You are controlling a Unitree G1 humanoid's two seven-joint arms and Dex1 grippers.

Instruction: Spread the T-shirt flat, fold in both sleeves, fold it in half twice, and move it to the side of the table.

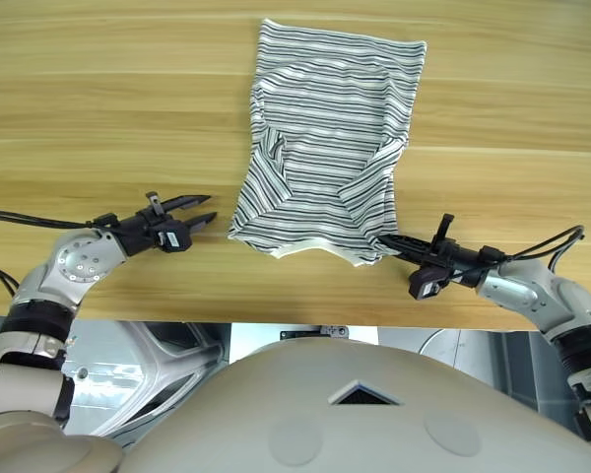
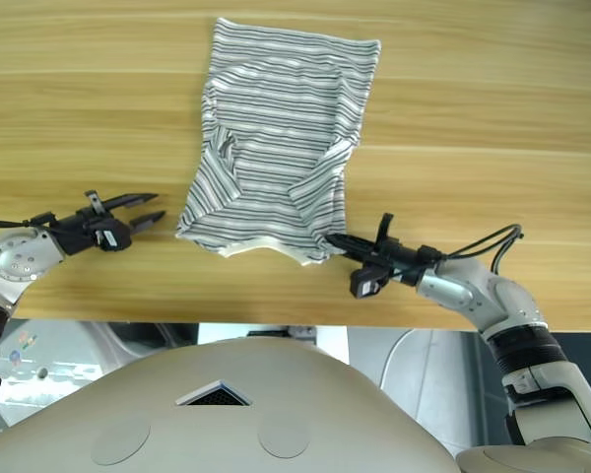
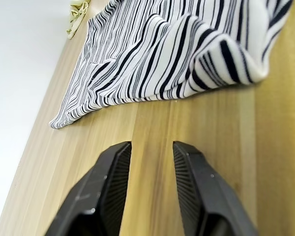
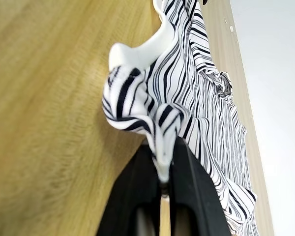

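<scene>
**A:** While clamped shut on the near right corner of the T-shirt (image 1: pixel 325 128), looks set to fold the shirt in half by that corner. Speaking here of the right pincer (image 1: pixel 386 240).

**B:** Agreed. Shows a wad of striped cloth squeezed between the fingers (image 4: pixel 132 196), bunched up over the bench (image 1: pixel 98 99). And on the left?

**A:** Parted and holding nothing, as for the left pincer (image 1: pixel 209 208). Hovers low, just beside the near left corner, apart from the cloth. Placed there, probably, to take that corner so as to fold the near edge over evenly.

**B:** Where on the bench for the shirt?

**A:** In the middle, running from the far side down to the near edge, between the two arms.

**B:** And looks how?

**A:** Black-and-white stripes, with a white band along the near edge. Rumpled rather than flat: narrow, creased diagonally across the near half, doubled over on the right. Hard to make out the sleeves. Judging by that, at the halving step, with sleeves already folded in.
</scene>
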